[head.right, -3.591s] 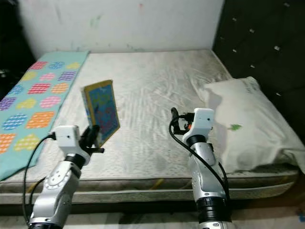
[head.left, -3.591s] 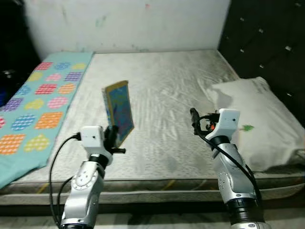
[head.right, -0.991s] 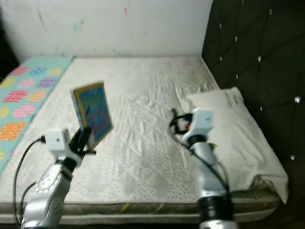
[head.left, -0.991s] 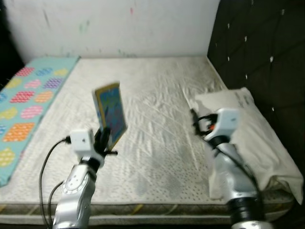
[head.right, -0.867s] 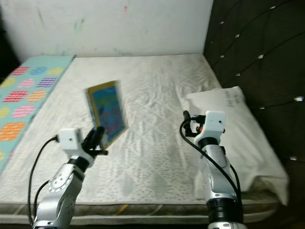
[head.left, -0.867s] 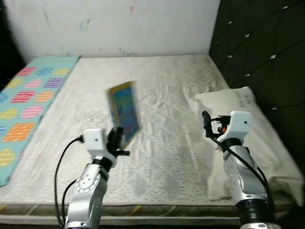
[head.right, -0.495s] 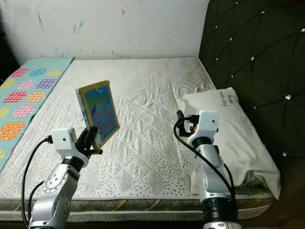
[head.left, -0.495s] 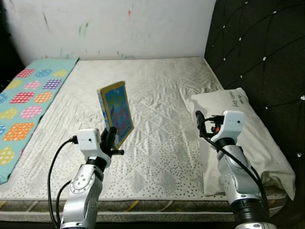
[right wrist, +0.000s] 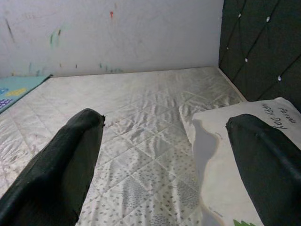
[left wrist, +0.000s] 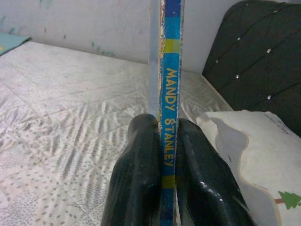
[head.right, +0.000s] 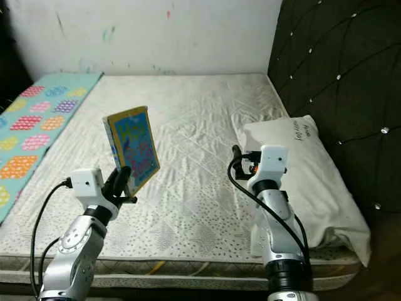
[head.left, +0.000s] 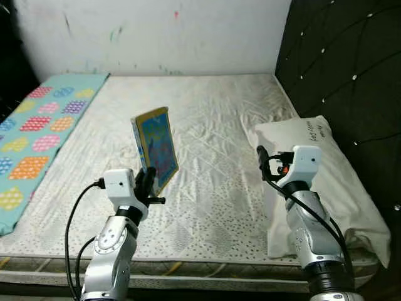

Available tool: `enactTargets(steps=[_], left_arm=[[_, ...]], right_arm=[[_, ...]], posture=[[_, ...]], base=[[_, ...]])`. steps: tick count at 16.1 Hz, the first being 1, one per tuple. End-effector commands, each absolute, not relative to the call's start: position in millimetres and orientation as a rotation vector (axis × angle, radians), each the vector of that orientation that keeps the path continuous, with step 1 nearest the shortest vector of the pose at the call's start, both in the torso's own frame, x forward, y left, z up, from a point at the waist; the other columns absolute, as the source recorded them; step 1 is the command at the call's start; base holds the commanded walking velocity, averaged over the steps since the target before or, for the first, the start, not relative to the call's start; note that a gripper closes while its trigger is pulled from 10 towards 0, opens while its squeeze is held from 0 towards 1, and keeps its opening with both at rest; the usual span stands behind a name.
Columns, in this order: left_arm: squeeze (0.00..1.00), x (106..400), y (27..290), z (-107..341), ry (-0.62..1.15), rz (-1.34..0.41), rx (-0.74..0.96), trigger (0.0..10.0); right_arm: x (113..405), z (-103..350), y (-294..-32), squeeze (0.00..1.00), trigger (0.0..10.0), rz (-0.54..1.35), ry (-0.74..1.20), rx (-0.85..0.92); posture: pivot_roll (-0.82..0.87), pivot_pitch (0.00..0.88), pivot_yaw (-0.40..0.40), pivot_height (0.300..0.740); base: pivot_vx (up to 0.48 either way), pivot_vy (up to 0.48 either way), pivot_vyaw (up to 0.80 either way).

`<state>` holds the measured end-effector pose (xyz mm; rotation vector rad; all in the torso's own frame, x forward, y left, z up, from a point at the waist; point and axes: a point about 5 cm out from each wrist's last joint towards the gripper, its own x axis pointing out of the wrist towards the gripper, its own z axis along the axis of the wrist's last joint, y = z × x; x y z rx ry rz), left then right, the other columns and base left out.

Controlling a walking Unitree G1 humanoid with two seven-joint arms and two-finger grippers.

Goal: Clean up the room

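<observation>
A thin blue and yellow picture book (head.left: 156,147) stands upright above the near part of the bare white mattress (head.left: 207,119). My left gripper (head.left: 146,184) is shut on the book's lower edge. In the left wrist view the two black fingers (left wrist: 141,174) clamp the book's spine (left wrist: 169,84), which reads "MANDY STANLEY". My right gripper (head.left: 262,159) is raised over the mattress beside a white pillow (head.left: 332,169). It stands open with nothing between its fingers (right wrist: 61,165).
A teal blanket with coloured patches (head.left: 37,132) lies along the mattress's left side. A black tufted headboard (head.left: 344,63) rises on the right. A marked white wall (head.left: 156,31) runs behind. The mattress's front edge (head.left: 188,266) is close before me.
The view has swung right over the bed and the pillow is nearer the middle. Both arms keep their poses, the left still gripping the book.
</observation>
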<state>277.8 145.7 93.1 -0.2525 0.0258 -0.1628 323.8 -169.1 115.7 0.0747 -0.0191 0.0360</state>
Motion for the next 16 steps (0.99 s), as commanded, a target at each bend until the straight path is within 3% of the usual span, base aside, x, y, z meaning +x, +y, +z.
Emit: enactTargets(steps=[1,3,13,16], left_arm=[[0.0,280.5,145.4,102.1,-0.012,-0.171,-0.244,10.0],[0.0,280.8,145.5,102.2,-0.012,-0.171,-0.244,10.0],[0.0,281.9,145.4,104.0,-0.023,-0.168,-0.263,10.0],[0.0,281.8,145.0,103.9,-0.023,-0.167,-0.264,10.0]], right_arm=[[326.5,120.6,-167.3,0.0,10.0,0.046,-0.037,0.07],[326.7,120.7,-167.4,0.0,10.0,0.045,-0.037,0.069],[327.0,120.0,-169.2,0.0,10.0,0.035,-0.034,0.077],[326.8,119.6,-169.2,0.0,10.0,0.035,-0.031,0.075]], posture=[[-0.09,0.0,0.05,0.74],[-0.09,0.0,0.05,0.74],[-0.09,0.0,0.05,0.74],[-0.09,0.0,0.05,0.74]], base=[[0.0,-0.277,0.0],[0.0,-0.277,0.0],[0.0,0.0,0.0],[0.0,0.0,-0.8]])
